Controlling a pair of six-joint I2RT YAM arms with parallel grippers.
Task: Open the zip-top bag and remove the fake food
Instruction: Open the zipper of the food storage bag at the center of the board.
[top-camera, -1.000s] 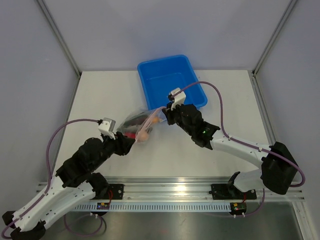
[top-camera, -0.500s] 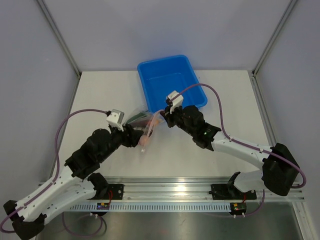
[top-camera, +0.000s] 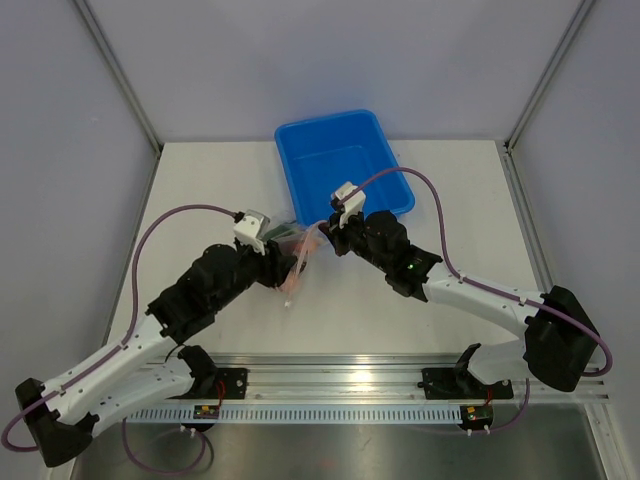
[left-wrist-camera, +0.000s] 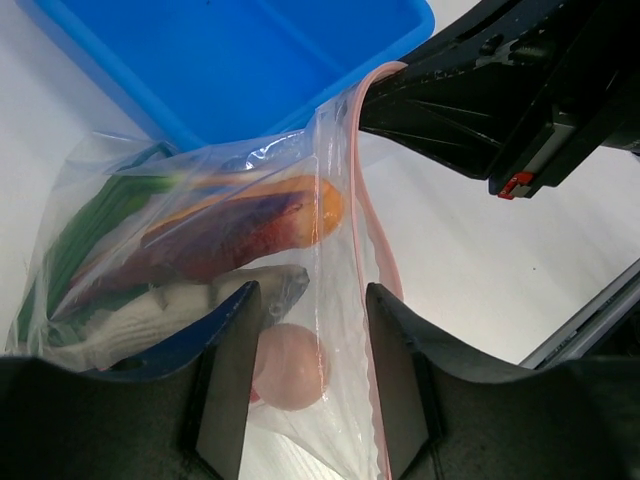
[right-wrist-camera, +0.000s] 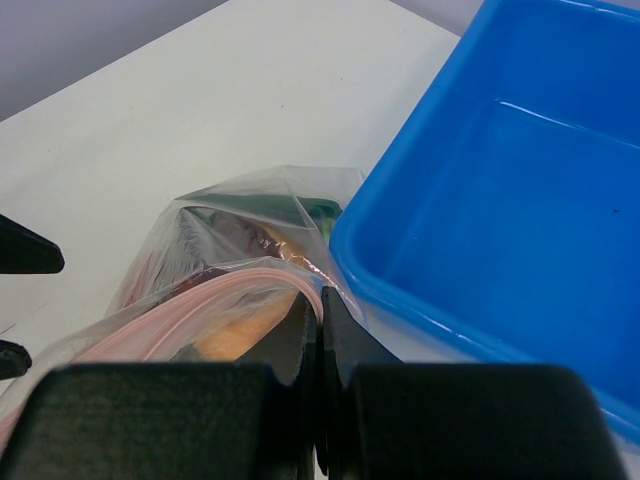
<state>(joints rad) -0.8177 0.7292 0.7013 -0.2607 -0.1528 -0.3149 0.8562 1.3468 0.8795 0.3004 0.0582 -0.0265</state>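
Observation:
The clear zip-top bag (top-camera: 288, 243) lies just in front of the blue tub, its pinkish zip strip (left-wrist-camera: 366, 210) running toward my right gripper. My right gripper (top-camera: 323, 231) is shut on that strip's end (right-wrist-camera: 312, 290), seen in the right wrist view (right-wrist-camera: 320, 302). The fake food is inside the bag: a red chilli (left-wrist-camera: 225, 240), an orange piece (left-wrist-camera: 325, 205), a grey fish (left-wrist-camera: 270, 288), green onion (left-wrist-camera: 85, 235) and a pale pink egg (left-wrist-camera: 290, 365). My left gripper (top-camera: 284, 268) stands open (left-wrist-camera: 315, 300), its fingers (left-wrist-camera: 228, 385) either side of the bag's film and the egg.
The blue tub (top-camera: 340, 160) sits at the back middle, empty, its near wall (right-wrist-camera: 420, 290) touching the bag. The right arm's black body (left-wrist-camera: 520, 90) is close behind the bag in the left wrist view. White tabletop (top-camera: 200, 190) surrounds it all.
My left arm has swung right and forward, bringing its gripper up to the bag's mouth. The right gripper stayed nearly in place and keeps hold of the zip strip.

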